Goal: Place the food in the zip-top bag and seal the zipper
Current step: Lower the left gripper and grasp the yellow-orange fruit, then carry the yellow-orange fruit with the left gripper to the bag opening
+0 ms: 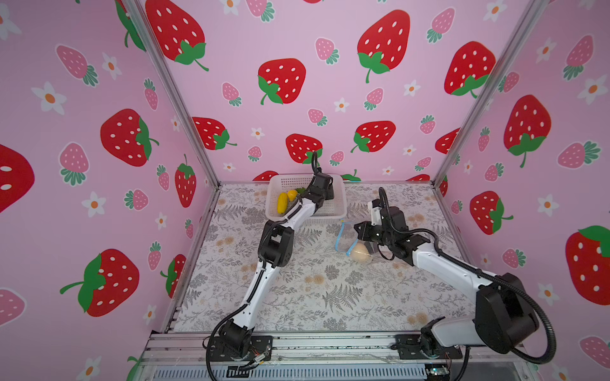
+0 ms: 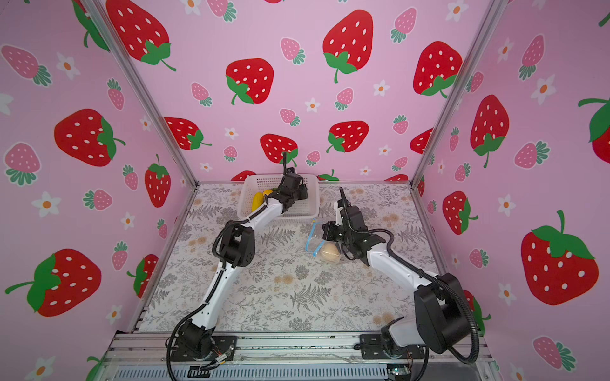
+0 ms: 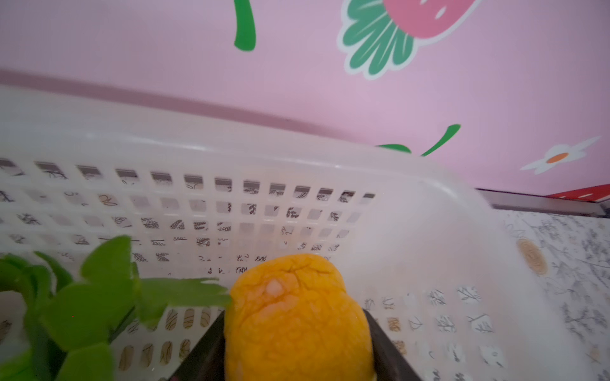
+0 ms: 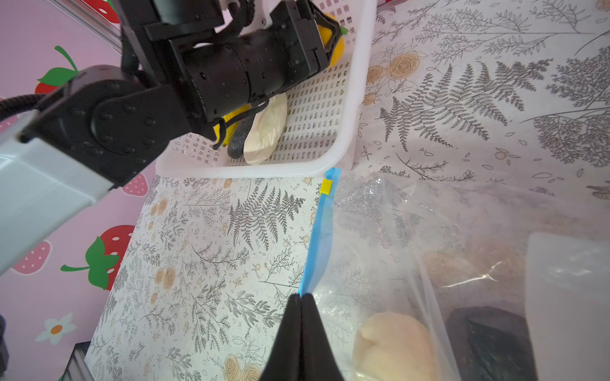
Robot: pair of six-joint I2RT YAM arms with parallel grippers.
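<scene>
Table (image 1: 313, 297) with a fern print carried a white basket (image 1: 340, 206) at the back and the bag (image 4: 379, 224) just beside its near corner. In the basket, the left gripper (image 3: 295, 316) pressed its fingers (image 3: 204, 356) on both sides of an orange (image 3: 290, 343), beside green leaves (image 3: 92, 297), corn (image 1: 282, 202) and a radish (image 4: 267, 128). The right gripper (image 4: 301, 298) was clamped tight on the zipper (image 4: 321, 231). A pale beige ball (image 4: 392, 343) and a dark piece (image 4: 491, 339) lay inside the bag. The yellow slider (image 4: 326, 186) sat at the strip's end nearest the basket.
</scene>
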